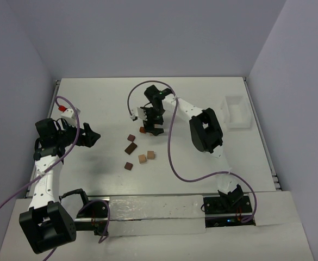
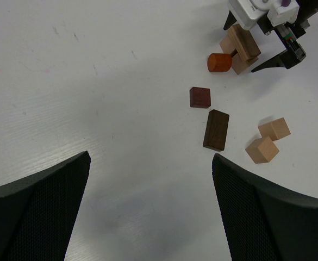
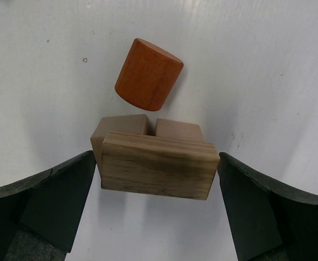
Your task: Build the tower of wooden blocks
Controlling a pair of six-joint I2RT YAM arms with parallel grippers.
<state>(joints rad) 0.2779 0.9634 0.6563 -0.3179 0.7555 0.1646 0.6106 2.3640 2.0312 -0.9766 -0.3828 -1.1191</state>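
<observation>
Your right gripper (image 1: pixel 151 123) stands over the middle of the worktop (image 1: pixel 93 98), toward its far side, with the jaws spread to their widest. Its fingers (image 3: pixel 50 201) flank the tower (image 2: pixel 240 48) and show no clamp on it (a thin gap shows at one finger; at the other you cannot tell contact from a near miss). This gripper holds nothing.

The tower consists of one light plank (image 3: pixel 157 165) laid flat across two tan blocks (image 3: pixel 120 126) that sit side by side on the worktop. An orange cylinder (image 3: pixel 148 74) lies on its side just beside the tower, apart from it.

Your left gripper (image 2: pixel 150 157) hangs over the left part of the worktop, jaws fully apart and empty, facing the loose wood blocks (image 1: pixel 130 148).

The loose pieces lie between the two grippers, near and left of the tower:
- A dark cube (image 2: pixel 200 97) lies closest to the tower.
- A dark long block (image 2: pixel 216 129) lies flat just near of that cube.
- Two tan cubes (image 2: pixel 274 129) lie just beside each other, to the right of the long block.
- A second dark cube (image 1: pixel 128 166) lies nearest the arm bases.

A white box (image 1: pixel 236 111) stands at the right edge of the worktop, well apart from all blocks.
</observation>
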